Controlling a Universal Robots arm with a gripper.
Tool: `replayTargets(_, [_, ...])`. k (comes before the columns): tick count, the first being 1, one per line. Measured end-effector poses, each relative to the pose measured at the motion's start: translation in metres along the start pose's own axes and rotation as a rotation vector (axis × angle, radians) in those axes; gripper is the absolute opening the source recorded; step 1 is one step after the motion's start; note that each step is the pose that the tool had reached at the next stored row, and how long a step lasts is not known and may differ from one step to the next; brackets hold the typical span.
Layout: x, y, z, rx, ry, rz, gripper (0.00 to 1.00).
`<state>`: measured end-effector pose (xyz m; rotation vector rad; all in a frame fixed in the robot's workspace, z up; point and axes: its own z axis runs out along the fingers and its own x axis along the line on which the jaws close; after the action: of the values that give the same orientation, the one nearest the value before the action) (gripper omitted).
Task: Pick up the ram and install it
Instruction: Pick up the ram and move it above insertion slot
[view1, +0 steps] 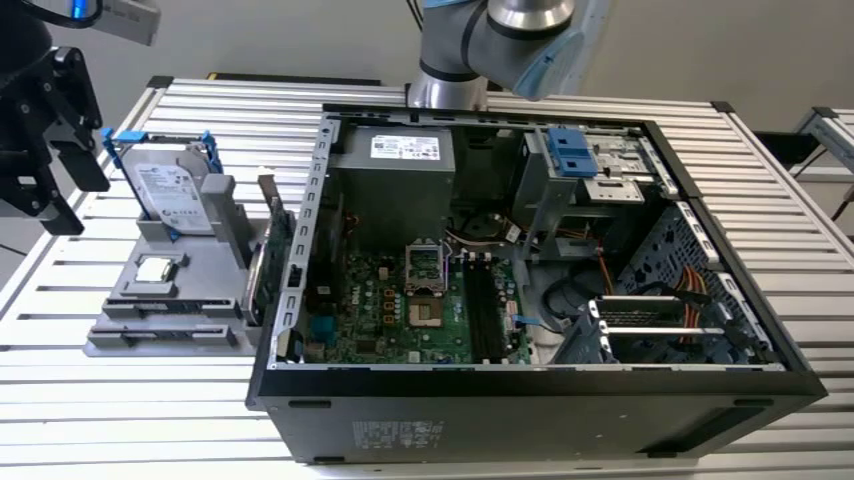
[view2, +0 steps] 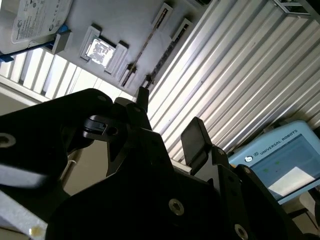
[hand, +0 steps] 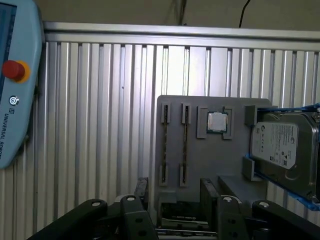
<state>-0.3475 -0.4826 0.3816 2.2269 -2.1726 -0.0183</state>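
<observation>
Two black fingers (hand: 141, 188) of the gripper (hand: 174, 187) stand apart with nothing between them, above the ribbed aluminium table (hand: 100, 125). In the exterior view the gripper sits to that view's left of the open computer case (view1: 534, 400).

The ram (hand: 185, 145) stands on edge in a slot of the matte grey holder (hand: 220, 160). It is seen edge-on as a thin dark strip, so its label and chips cannot be made out. What fills the neighbouring slot is hard to tell.

Just beside the ram lies a small square silver processor chip (hand: 216, 121). Beyond that a metal-shelled hard drive (hand: 282, 145) leans in a blue frame, cut off at the picture's edge. A pale teach pendant (hand: 15, 85) with a red button is likewise cut off.
</observation>
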Motion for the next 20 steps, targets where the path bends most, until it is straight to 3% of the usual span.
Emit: replayTargets(20, [-0.0002,0.0016,0.0151,0.0003,-0.0004,0.0,1.0])
